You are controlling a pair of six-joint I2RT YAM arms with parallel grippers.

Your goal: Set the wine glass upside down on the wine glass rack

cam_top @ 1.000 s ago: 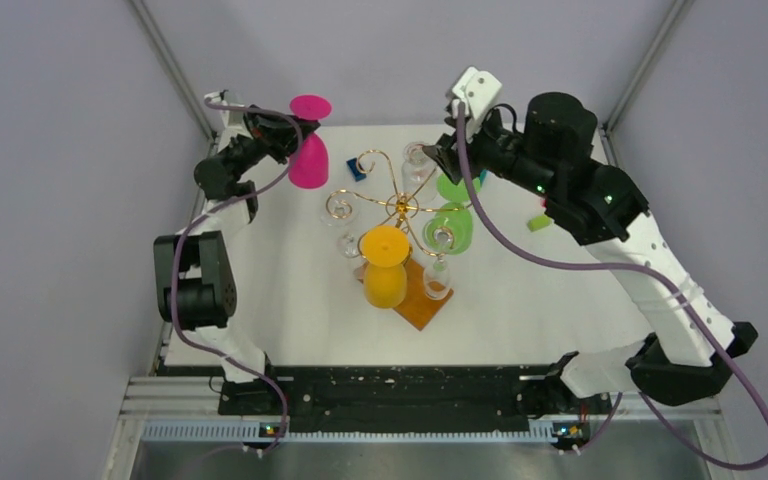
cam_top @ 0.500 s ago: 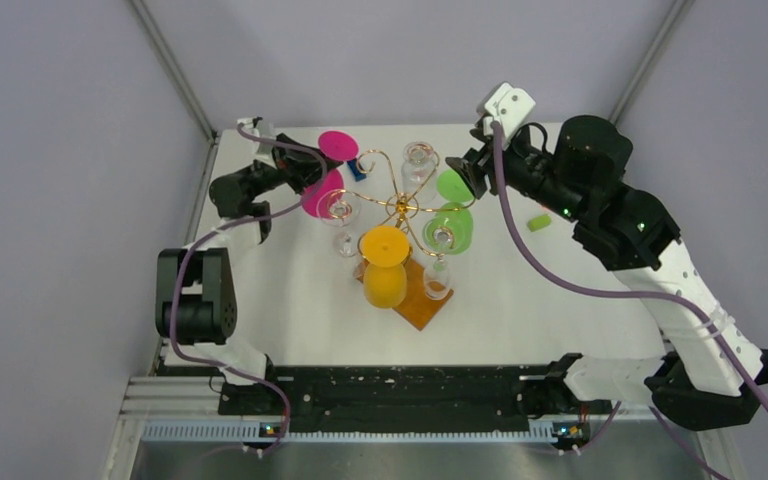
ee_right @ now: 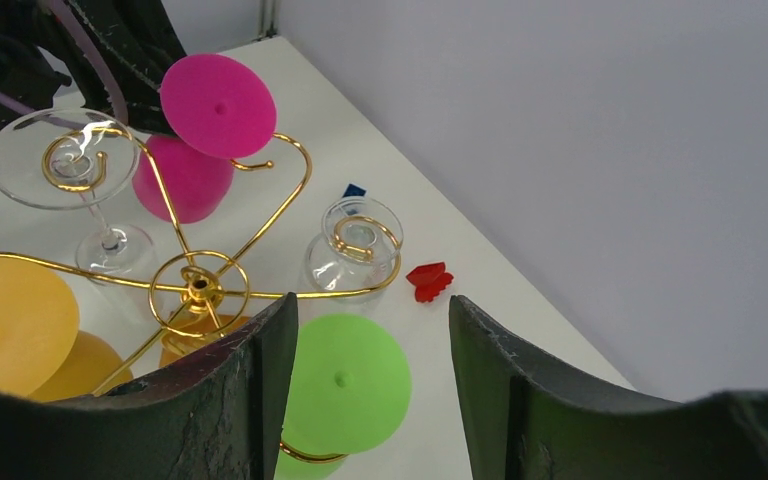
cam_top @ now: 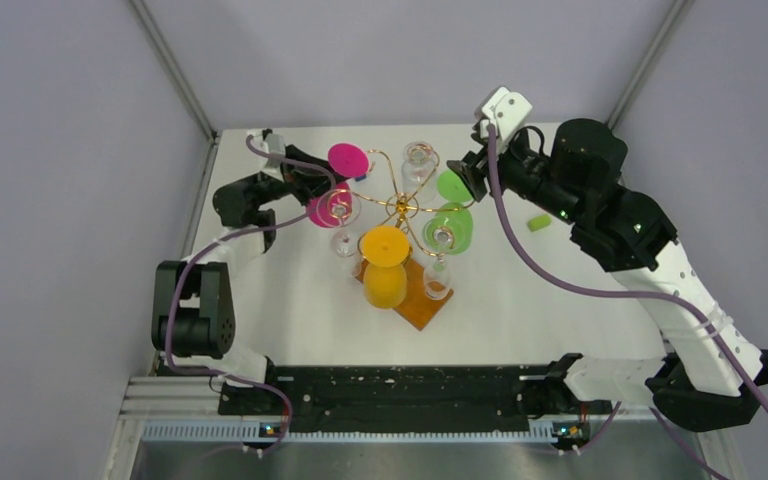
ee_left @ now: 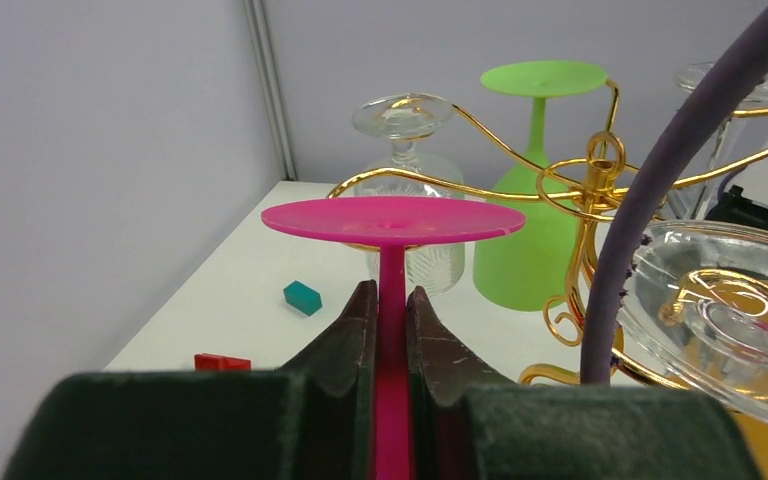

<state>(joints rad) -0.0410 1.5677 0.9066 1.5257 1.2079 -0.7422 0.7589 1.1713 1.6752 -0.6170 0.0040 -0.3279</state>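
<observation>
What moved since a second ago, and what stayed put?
The left pincer, shut on the pink wine glass, carried it a short way toward the front and a little to the right, close by the wine glass rack. The right pincer, open, drew back slightly to the right. The rack, yellow glass and green glass stayed put.

White table point(cam_top: 290, 300), seen from above, walled on three sides. Resting directly on it, near the middle, is the flat orange-brown wooden base point(cam_top: 422, 305) of the wine glass rack point(cam_top: 400, 207), set at an angle to the table edges. A small light green block point(cam_top: 537, 222) lies well apart to the right. The left wrist view shows a teal block point(ee_left: 302, 296) and a red block point(ee_left: 222, 362) near the back wall. The right wrist view shows a blue piece point(ee_right: 354, 190) and a red piece point(ee_right: 429, 281) by the same wall; whether these are the same pieces cannot be told.
</observation>
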